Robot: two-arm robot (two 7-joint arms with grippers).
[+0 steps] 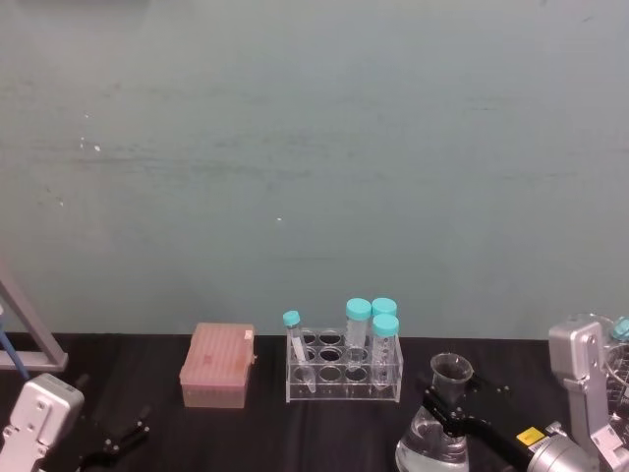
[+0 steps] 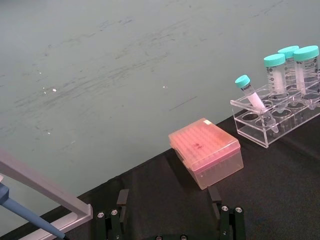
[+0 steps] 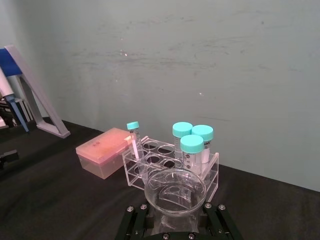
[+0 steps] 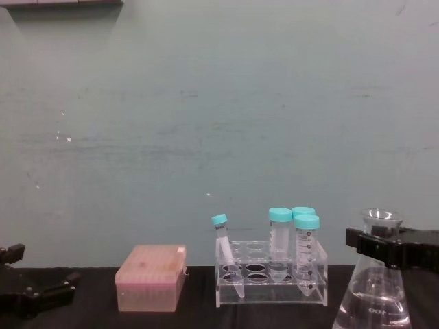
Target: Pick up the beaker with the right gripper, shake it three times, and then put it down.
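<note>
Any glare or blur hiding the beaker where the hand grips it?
Head view: the beaker reads clearly, neck in the right hand, no glare. Chest view: neck band sharp, glass body faint against the wall. Right wrist view: rim close and slightly soft.

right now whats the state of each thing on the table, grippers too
beaker: upright, liquid in its base, gripped at the neck
right gripper: shut on the beaker's neck
left gripper: open, low at the table's left, holding nothing
tube rack: upright, four capped tubes, smallest leaning
pink box: lid closed
</note>
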